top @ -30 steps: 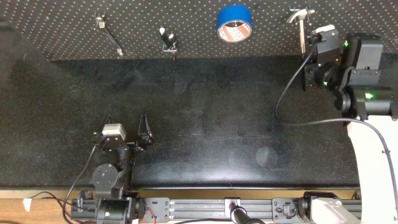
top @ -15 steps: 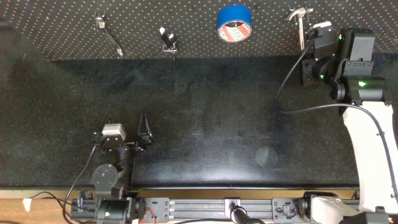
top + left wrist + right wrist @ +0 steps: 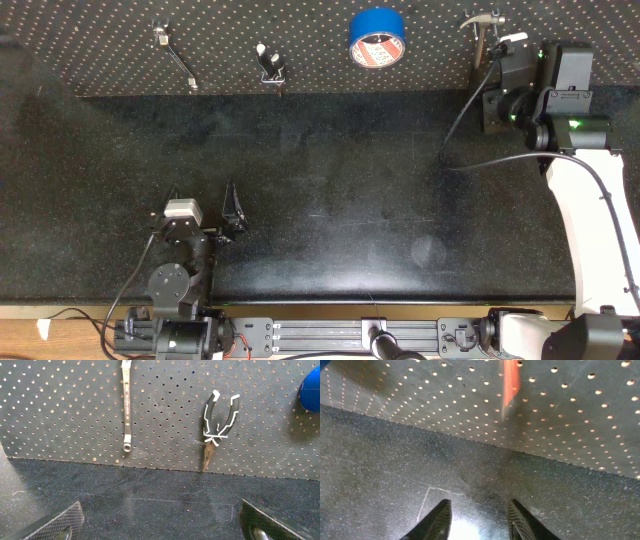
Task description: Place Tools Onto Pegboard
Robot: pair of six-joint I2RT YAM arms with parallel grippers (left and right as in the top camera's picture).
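Observation:
On the pegboard (image 3: 90, 40) hang a silver wrench (image 3: 175, 55), black-handled pliers (image 3: 270, 65), a blue tape roll (image 3: 377, 38) and a hammer (image 3: 483, 28). My right gripper (image 3: 492, 100) is just below the hammer, close to the board. In the right wrist view its gripper (image 3: 480, 520) is open and holds nothing, with the hammer's orange handle (image 3: 511, 382) hanging above it. My left gripper (image 3: 232, 210) sits low near its base, open and empty (image 3: 160, 527), facing the wrench (image 3: 126, 405) and pliers (image 3: 217, 425).
A black mat (image 3: 330, 190) covers the table from the pegboard's foot to the front edge. The right arm's cable (image 3: 460, 130) loops over the mat at the right. The blue tape's edge (image 3: 311, 390) shows in the left wrist view.
My right arm has moved up the picture toward the pegboard and a little left. The hammer stays hanging on the board. The left arm has not moved.

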